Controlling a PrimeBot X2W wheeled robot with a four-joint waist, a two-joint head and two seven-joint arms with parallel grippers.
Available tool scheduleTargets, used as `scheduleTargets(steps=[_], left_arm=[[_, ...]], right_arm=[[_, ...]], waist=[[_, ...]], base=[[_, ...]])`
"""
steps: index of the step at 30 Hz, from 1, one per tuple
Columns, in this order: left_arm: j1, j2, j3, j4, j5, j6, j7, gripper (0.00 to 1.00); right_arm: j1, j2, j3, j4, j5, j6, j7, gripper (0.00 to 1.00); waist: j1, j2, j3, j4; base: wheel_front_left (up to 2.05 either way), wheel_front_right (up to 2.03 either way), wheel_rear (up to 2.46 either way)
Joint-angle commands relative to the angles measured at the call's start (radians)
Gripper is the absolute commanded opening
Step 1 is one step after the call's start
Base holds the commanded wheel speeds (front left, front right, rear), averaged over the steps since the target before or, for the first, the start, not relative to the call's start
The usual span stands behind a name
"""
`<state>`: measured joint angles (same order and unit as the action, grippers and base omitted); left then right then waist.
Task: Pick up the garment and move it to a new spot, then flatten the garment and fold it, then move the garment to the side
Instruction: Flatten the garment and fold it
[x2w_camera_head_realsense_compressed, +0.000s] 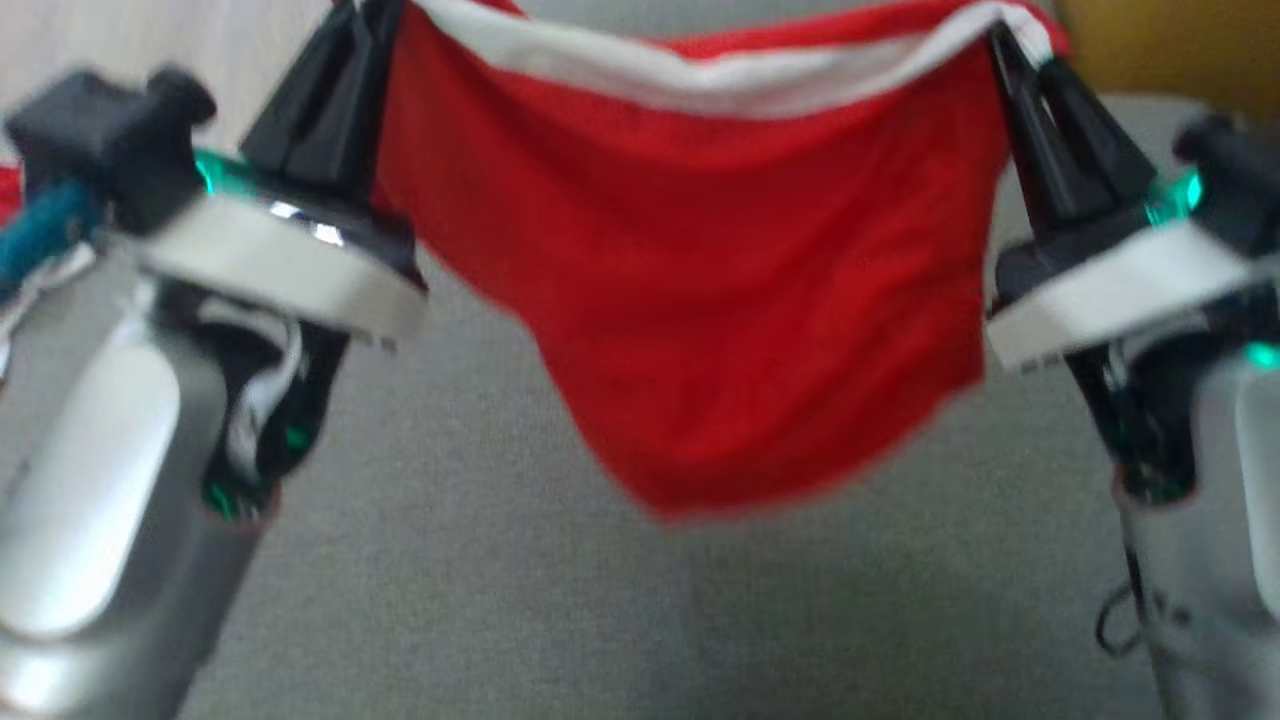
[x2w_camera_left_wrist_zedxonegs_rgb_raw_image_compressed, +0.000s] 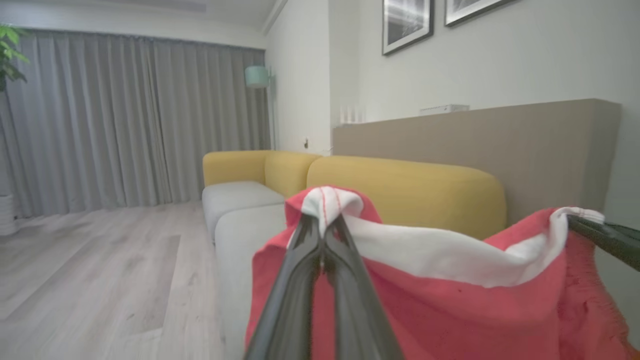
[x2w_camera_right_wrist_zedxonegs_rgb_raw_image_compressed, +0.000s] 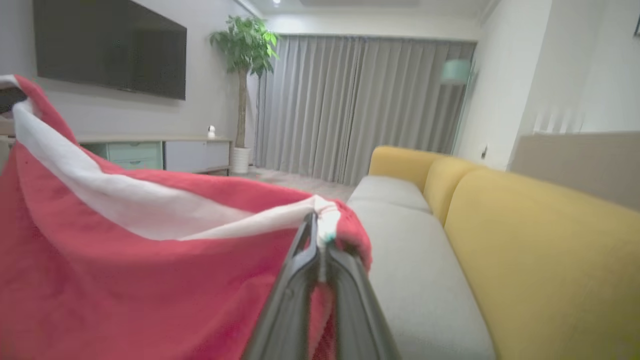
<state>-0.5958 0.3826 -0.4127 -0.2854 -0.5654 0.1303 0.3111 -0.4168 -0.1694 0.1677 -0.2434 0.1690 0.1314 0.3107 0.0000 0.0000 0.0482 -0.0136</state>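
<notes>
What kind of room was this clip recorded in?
Most likely a home living room: a yellow-backed sofa with grey seats, a wall-mounted television above a low cabinet, floor-length grey curtains and a potted plant.

Red garment (x2w_camera_head_realsense_compressed: 740, 300) (white band), yellow-grey sofa (x2w_camera_right_wrist_zedxonegs_rgb_raw_image_compressed: 540, 260).

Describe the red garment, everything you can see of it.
The garment is red, soft knit-looking cloth with a white band along its top edge, red stitching showing at one corner. It hangs spread between the left hand and the right hand, each shut on a top corner, and the band sags between them. The body drapes down, wrinkled, tapering to an uneven lower edge. It hangs over the grey sofa seat, seemingly clear of it.
</notes>
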Motion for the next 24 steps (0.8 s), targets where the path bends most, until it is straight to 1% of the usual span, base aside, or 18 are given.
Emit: scheduleTargets(steps=[1,4,6,10,12,13,15,18,21,24], left_arm=[[-0.111,0.038,0.061,0.020,-0.005,-0.013,0.014,0.00],[-0.212,0.045,0.072,0.124,0.004,-0.034,0.016,0.00],[-0.299,0.040,0.079,0.200,0.019,-0.046,-0.001,0.00],[-0.472,-0.002,0.089,0.353,0.043,-0.054,-0.058,0.00],[-0.530,-0.031,0.082,0.421,0.046,-0.059,-0.079,0.00],[-0.548,-0.043,0.079,0.451,0.050,-0.061,-0.094,0.00],[-0.562,-0.069,0.076,0.499,0.046,-0.064,-0.130,0.00],[-0.532,-0.091,0.054,0.543,0.048,-0.087,-0.188,0.00],[-0.462,-0.101,0.041,0.562,0.038,-0.109,-0.243,0.00],[-0.379,-0.096,0.037,0.554,0.031,-0.123,-0.300,0.00]], right_arm=[[-0.110,-0.004,0.026,0.018,0.022,-0.001,0.018,0.00],[-0.251,-0.027,0.041,0.140,0.011,-0.001,0.007,0.00],[-0.366,-0.026,0.044,0.233,-0.002,-0.001,-0.021,0.00],[-0.580,-0.001,0.049,0.416,-0.071,-0.001,-0.103,0.00],[-0.665,0.001,0.071,0.500,-0.125,-0.001,-0.144,0.00],[-0.695,0.013,0.077,0.541,-0.136,-0.001,-0.165,0.00],[-0.731,0.037,0.087,0.612,-0.152,-0.001,-0.205,0.00],[-0.727,0.053,0.109,0.697,-0.166,-0.001,-0.265,0.00],[-0.684,0.062,0.120,0.755,-0.166,-0.001,-0.330,0.00],[-0.625,0.073,0.121,0.782,-0.150,-0.001,-0.390,0.00]], waist=[[0.0000,0.0000,0.086,-0.009],[0.0000,0.0000,0.162,-0.009],[0.0000,0.0000,0.208,-0.004],[0.0000,0.0000,0.282,0.013],[0.0000,0.0000,0.323,0.025],[0.0000,0.0000,0.343,0.029],[0.0000,0.0000,0.386,0.035],[0.0000,0.0000,0.440,0.047],[0.0000,0.0000,0.471,0.048],[0.0000,0.0000,0.473,0.044]], base=[[0.00,0.00,0.00],[0.00,0.00,0.00],[0.00,0.00,0.00],[0.00,0.00,0.00],[0.00,0.00,0.00],[0.00,0.00,0.00],[0.00,0.00,0.00],[0.00,0.00,0.00],[0.00,0.00,0.00],[0.00,0.00,0.00]])
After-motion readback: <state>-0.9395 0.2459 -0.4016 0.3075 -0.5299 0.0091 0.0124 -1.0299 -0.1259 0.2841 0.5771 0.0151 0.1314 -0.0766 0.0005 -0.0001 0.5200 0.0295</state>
